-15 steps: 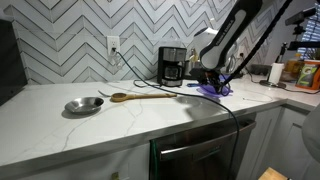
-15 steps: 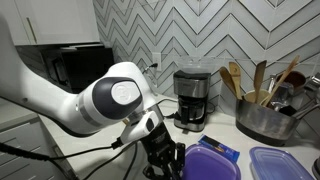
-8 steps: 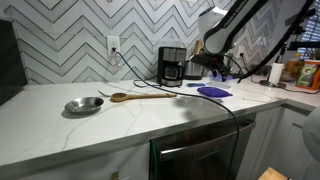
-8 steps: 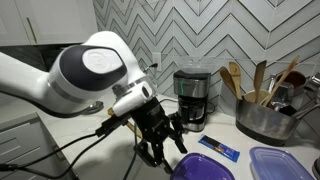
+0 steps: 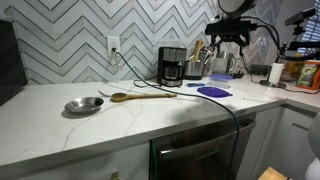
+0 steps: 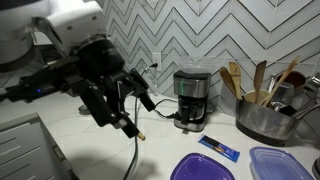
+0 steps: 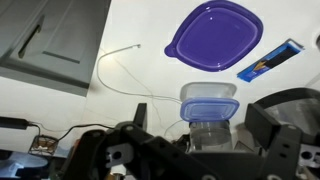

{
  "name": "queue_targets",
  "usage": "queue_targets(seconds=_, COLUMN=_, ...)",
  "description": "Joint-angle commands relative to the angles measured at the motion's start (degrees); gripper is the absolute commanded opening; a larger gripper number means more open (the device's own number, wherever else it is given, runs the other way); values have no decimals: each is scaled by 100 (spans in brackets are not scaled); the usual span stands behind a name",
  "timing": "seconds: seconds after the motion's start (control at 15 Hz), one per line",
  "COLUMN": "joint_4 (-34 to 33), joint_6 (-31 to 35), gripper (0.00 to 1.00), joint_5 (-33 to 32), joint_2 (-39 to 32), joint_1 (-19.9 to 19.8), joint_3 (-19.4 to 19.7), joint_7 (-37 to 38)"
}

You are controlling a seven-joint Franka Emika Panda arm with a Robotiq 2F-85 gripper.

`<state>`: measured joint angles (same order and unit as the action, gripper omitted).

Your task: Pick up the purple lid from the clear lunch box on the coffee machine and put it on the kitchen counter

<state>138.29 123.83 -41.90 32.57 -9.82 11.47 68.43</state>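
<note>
The purple lid (image 5: 213,91) (image 6: 205,168) (image 7: 213,35) lies flat on the white kitchen counter (image 5: 150,115) (image 6: 150,150), with nothing touching it. My gripper (image 5: 228,44) (image 6: 113,116) (image 7: 208,125) hangs high above the counter, clear of the lid, open and empty. The black coffee machine (image 5: 172,65) (image 6: 192,97) stands against the tiled wall. On the counter near it the clear lunch box (image 6: 195,68) shows only faintly.
A thin blue item (image 6: 218,148) (image 7: 270,60) lies beside the lid. The clear lunch box and a grey pot of utensils (image 6: 262,118) stand close by. A metal bowl (image 5: 84,104) and wooden spoon (image 5: 140,96) lie further along. A black cable (image 6: 135,150) crosses the counter.
The gripper opened and let go of the purple lid, which now rests on the counter. The arm has risen well above the lid and away from it.
</note>
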Motion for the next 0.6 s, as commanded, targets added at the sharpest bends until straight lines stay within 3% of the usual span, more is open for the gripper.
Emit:
queue_targets(seconds=0.0, joint_4=19, joint_6=40, gripper=100, joint_5=307, joint_2=160, joint_1=-295, joint_3=-253, joint_7=-546)
queue_targets(seconds=0.2, joint_4=60, joint_6=-17, gripper=100, joint_5=490, joint_2=475, joint_1=-315, joint_3=-267, joint_7=-1129)
queue_targets(seconds=0.53, joint_4=144, joint_6=-16, gripper=100, joint_5=493, joint_2=489, joint_1=-307, joint_3=-272, joint_7=-1154)
